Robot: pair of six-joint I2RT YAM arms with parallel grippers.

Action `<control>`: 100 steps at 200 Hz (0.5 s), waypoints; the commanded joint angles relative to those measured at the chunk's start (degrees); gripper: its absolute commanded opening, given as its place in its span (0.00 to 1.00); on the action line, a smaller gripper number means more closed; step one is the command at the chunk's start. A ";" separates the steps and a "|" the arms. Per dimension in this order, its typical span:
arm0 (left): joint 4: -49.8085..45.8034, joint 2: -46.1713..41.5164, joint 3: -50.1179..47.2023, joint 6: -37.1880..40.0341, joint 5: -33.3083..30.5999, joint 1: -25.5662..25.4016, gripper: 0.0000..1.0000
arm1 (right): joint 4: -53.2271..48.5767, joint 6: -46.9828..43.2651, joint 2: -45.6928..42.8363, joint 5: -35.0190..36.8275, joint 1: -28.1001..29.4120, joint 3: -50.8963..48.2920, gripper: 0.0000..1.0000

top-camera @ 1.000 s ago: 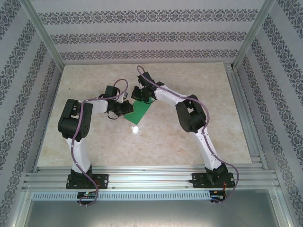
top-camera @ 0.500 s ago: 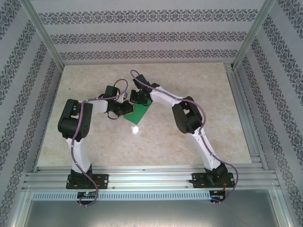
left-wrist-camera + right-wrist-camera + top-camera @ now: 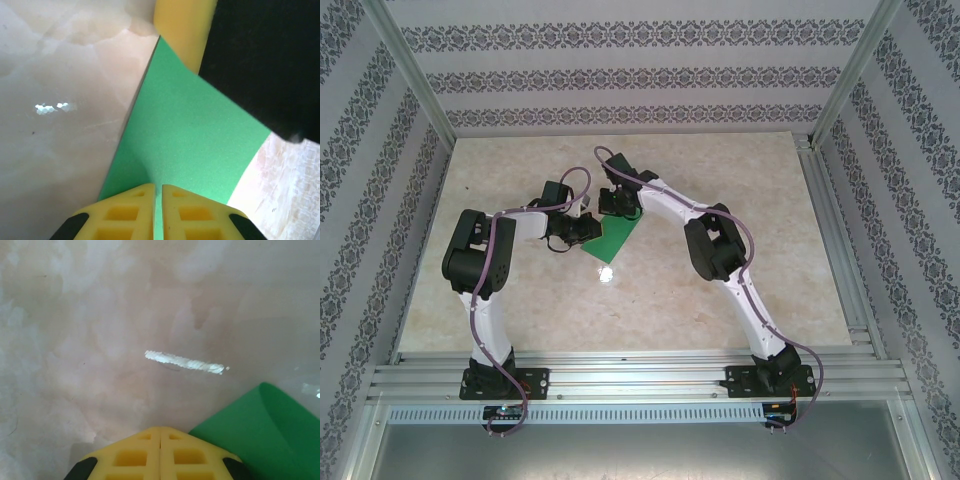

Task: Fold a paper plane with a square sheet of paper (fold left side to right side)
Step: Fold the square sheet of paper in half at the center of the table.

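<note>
arms (image 3: 485,258) bent inward, l hand (image 3: 157,189) clamped on green sheet (image 3: 190,130) edge, r hand (image 3: 160,431) closed beside it

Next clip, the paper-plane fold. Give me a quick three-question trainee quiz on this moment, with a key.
1. True or false: the right fingers are spread wide apart.
2. In the right wrist view, where does the green sheet lie relative to those fingers? A) to their left B) to their right C) pinched between them
3. Whose fingers lie over the sheet in their own wrist view?

Key:
1. False: they are closed together.
2. B.
3. The left fingers, which are nearly closed, with green showing on either side of them.
</note>
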 commanded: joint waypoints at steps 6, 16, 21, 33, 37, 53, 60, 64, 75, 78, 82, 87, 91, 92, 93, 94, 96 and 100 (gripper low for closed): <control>-5.24 3.10 -2.79 2.34 -7.04 -0.39 0.14 | -4.57 -3.81 1.62 3.27 -0.76 3.38 0.06; -5.33 3.19 -2.75 2.40 -7.09 -0.37 0.14 | -6.38 -4.58 2.39 3.47 -0.76 5.26 0.06; -5.29 3.19 -2.75 2.38 -7.05 -0.41 0.14 | -7.34 -5.01 2.89 3.68 -0.68 6.31 0.06; -5.35 3.19 -2.83 2.42 -7.09 -0.41 0.14 | -9.34 -6.08 3.83 4.64 -0.64 8.40 0.06; -5.34 3.12 -2.83 2.37 -7.17 -0.41 0.14 | -9.77 -6.27 4.02 4.77 -0.58 8.87 0.06; -5.33 3.17 -2.87 2.39 -7.24 -0.35 0.14 | -11.24 -7.00 4.82 5.49 -0.58 10.75 0.06; -5.33 3.23 -2.87 2.46 -7.27 -0.41 0.14 | -11.94 -7.27 5.25 5.79 -0.59 11.47 0.07; -5.25 3.31 -2.92 2.41 -7.26 -0.41 0.14 | -12.30 -7.36 5.46 5.98 -0.68 11.85 0.07; -5.24 3.36 -2.93 2.38 -7.16 -0.36 0.14 | -12.83 -7.66 5.77 6.14 -0.77 12.50 0.07; -5.20 3.32 -3.05 2.41 -7.18 -0.38 0.14 | -12.95 -7.83 5.79 6.11 -0.84 12.55 0.07; -5.16 3.39 -3.04 2.38 -7.14 -0.41 0.14 | -12.98 -7.90 5.79 6.19 -0.96 12.64 0.07; -5.13 3.44 -3.09 2.33 -7.18 -0.38 0.14 | -13.01 -7.83 5.79 6.15 -0.97 12.65 0.07; -5.08 3.45 -3.10 2.36 -7.18 -0.38 0.14 | -12.92 -7.68 5.79 5.95 -1.07 12.71 0.07; -5.07 3.49 -3.10 2.37 -7.14 -0.39 0.14 | -12.90 -7.66 5.79 5.85 -1.13 12.72 0.07; -5.11 3.52 -3.10 2.37 -7.16 -0.40 0.14 | -12.94 -7.65 5.84 5.67 -1.16 12.77 0.07; -5.09 3.53 -3.10 2.37 -7.17 -0.41 0.14 | -12.91 -7.69 5.86 5.50 -1.17 12.80 0.07; -5.10 3.53 -3.12 2.37 -7.18 -0.41 0.14 | -12.85 -7.67 5.88 4.99 -1.29 12.82 0.07; -5.00 3.54 -3.14 2.37 -7.15 -0.41 0.14 | -12.38 -7.78 5.81 3.88 -1.52 12.82 0.07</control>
